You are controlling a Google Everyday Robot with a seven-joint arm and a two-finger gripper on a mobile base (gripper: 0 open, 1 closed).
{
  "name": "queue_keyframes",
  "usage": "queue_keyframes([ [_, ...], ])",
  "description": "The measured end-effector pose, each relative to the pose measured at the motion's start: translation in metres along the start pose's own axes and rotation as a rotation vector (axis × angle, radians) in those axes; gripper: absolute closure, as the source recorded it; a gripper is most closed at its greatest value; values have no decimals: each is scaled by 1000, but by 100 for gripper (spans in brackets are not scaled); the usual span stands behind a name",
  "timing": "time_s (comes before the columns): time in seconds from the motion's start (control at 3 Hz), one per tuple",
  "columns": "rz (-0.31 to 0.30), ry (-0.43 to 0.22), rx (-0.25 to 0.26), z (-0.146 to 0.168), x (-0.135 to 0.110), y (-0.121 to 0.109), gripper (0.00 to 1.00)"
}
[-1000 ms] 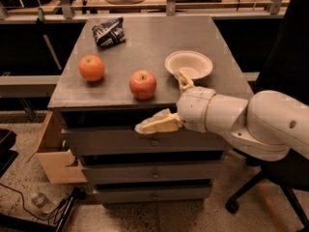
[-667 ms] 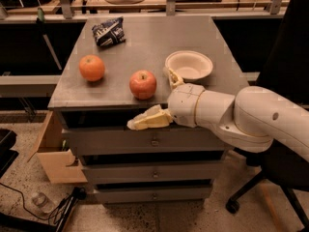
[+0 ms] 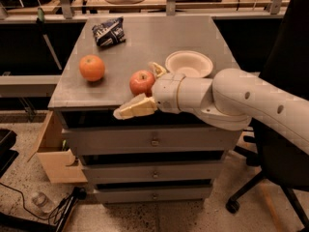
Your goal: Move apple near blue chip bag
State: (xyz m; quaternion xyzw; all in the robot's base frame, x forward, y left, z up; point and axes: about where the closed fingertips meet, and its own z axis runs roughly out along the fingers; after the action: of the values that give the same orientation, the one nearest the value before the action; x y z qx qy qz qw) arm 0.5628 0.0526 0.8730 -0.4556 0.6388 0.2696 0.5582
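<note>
Grey metal cabinet (image 3: 159, 33) with drawers is filling the middle of the view. A white arm (image 3: 251, 103) is reaching in from the right, running off the frame edge and hiding the cabinet's front right corner. A dark chair (image 3: 285, 144) behind it is showing only in part.

A pale bowl (image 3: 189, 63) is sitting on the top at right, its near-left rim hidden by the wrist. The blue chip bag (image 3: 109, 31) is lying at the back left, its long axis slanting from near-left to far-right, lettering too small to read. An orange (image 3: 91, 67) is sitting in front of it.

The apple (image 3: 141, 82) is resting near the front edge, well apart from the bag, dimple facing up, right side partly covered. The gripper (image 3: 134, 90) is hovering around it, jaws spread wide: one cream finger in front, one tip peeking out behind.
</note>
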Motion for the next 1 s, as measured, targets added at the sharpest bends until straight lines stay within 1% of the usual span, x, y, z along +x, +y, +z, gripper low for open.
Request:
queue_keyframes([
  [0.33,36,18,-18,15,2,-8,0],
  [0.67,58,21,-21,22,8,-16,0],
  [1.0,68,29,-6,23,20,-24,18],
])
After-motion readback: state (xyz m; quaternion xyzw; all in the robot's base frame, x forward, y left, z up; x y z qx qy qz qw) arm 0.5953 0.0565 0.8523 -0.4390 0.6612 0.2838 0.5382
